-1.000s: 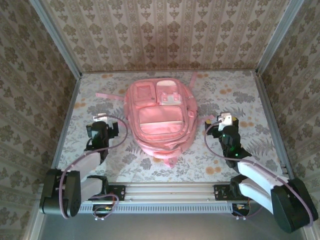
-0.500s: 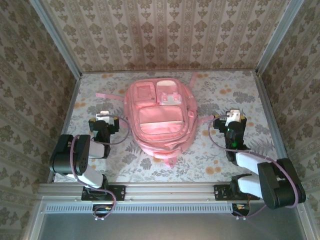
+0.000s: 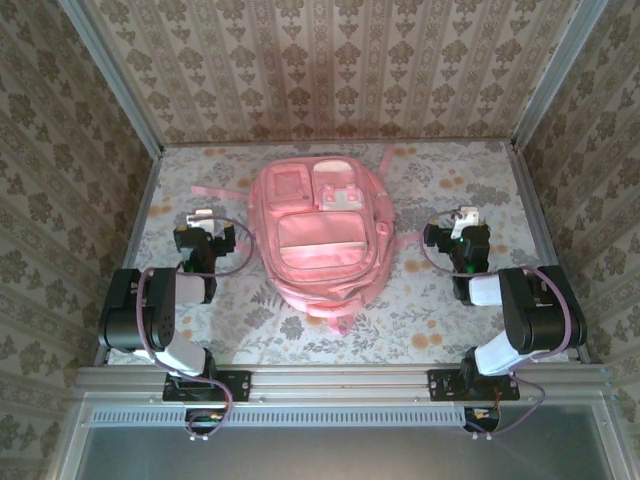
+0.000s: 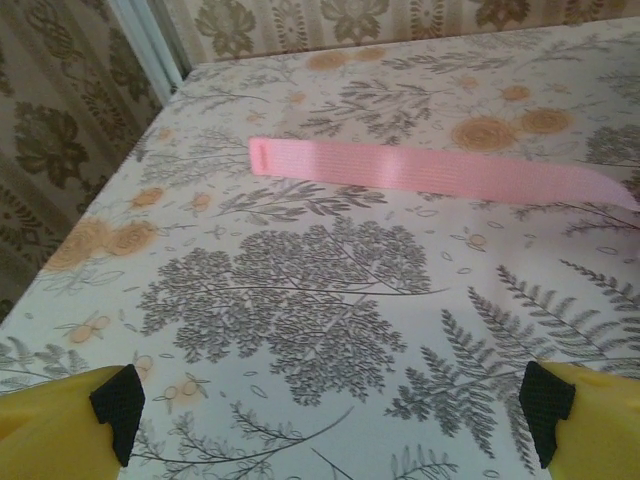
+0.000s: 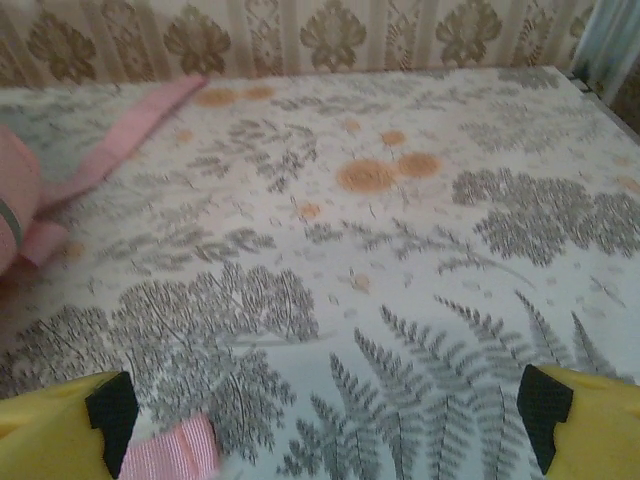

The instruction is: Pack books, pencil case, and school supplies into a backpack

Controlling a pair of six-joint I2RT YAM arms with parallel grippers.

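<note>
Three walls (image 3: pixel 330 70) with brown leafy paper stand around the bench (image 3: pixel 500 190). The bench is pale, with grey ferns and orange flowers. A silver rail (image 3: pixel 340 383) runs along its near edge.

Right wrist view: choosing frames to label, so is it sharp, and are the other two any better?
Right wrist: soft throughout, strap end at the bottom edge smeared. Left wrist: crisp, pink strap well defined. Top external: pinkish cast, backpack slightly blown out.

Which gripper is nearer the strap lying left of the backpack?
Left. The left gripper sits just short of the strap; the right gripper is across the backpack from it.
</note>
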